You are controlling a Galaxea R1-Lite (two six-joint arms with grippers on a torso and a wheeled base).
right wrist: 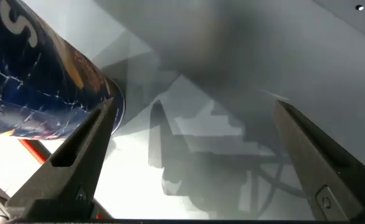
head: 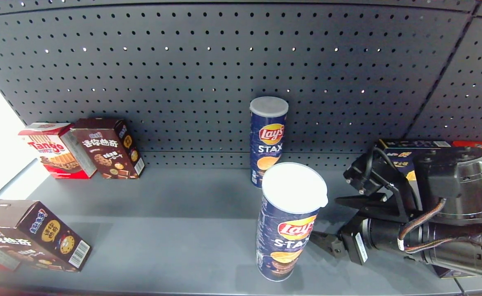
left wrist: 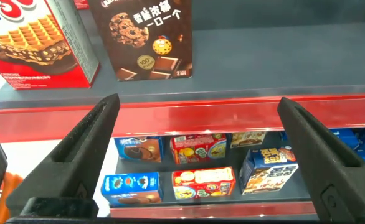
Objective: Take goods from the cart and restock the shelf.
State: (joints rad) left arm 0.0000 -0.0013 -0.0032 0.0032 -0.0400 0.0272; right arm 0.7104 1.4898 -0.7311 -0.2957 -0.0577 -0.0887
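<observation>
Two dark blue chips cans with white lids stand upright on the grey shelf (head: pixel 175 222). One chips can (head: pixel 268 139) is at the back by the pegboard. The other chips can (head: pixel 288 222) stands near the front edge. My right gripper (head: pixel 325 218) sits just right of the front can, open, with nothing between its fingers. In the right wrist view the can (right wrist: pixel 39 81) lies outside the gripper (right wrist: pixel 195 109), touching or nearly touching one finger (right wrist: pixel 76 168). My left gripper (left wrist: pixel 199 102) is open and empty, facing a red shelf edge (left wrist: pixel 232 112).
A red wafer box (head: pixel 56 150) and a brown cookie box (head: pixel 109 148) stand at the back left. Another brown box (head: pixel 31 234) lies at the front left. Dark and orange boxes (head: pixel 409 152) sit behind my right arm. Lower shelves hold several small boxes (left wrist: pixel 198 183).
</observation>
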